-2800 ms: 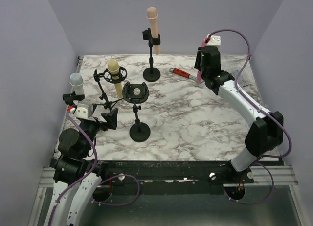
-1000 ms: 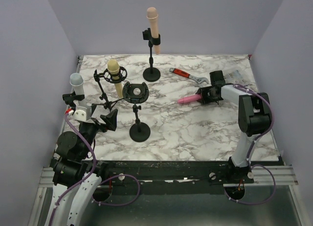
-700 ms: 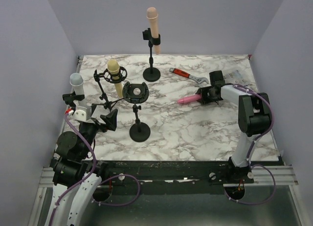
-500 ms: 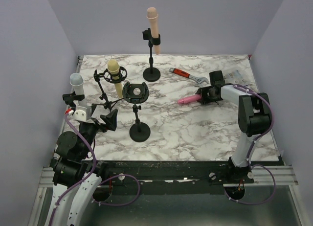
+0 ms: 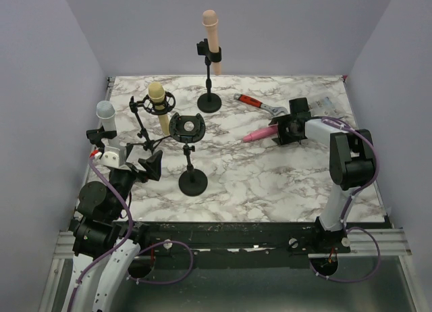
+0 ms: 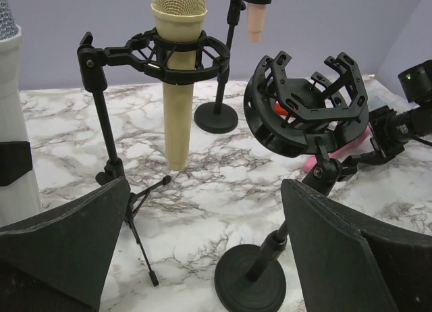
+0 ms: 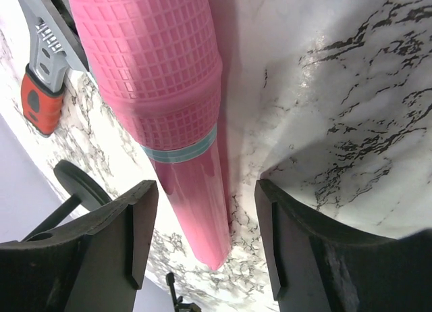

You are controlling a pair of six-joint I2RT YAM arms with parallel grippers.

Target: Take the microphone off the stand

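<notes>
While the pink grille-headed microphone point(image 7: 162, 89) lies on the marbled surface point(image 5: 270, 170), we see the right end effector point(image 7: 206, 211) spread around it and the left end effector point(image 6: 206, 190) spread too.

I work in a robotics lab test cell, not a lived-in room. Plain lavender walls point(image 5: 74, 42) box in the far, left and right edges of a marble-patterned tabletop point(image 5: 270, 177). A bare metal rail point(image 5: 395, 239) runs along its near edge, and purple cables point(image 5: 165, 283) loop below it. Several microphone stands point(image 5: 210, 101) are set out over the tabletop's left half, and a red-handled wrench point(image 5: 260, 105) lies near the far edge.
</notes>
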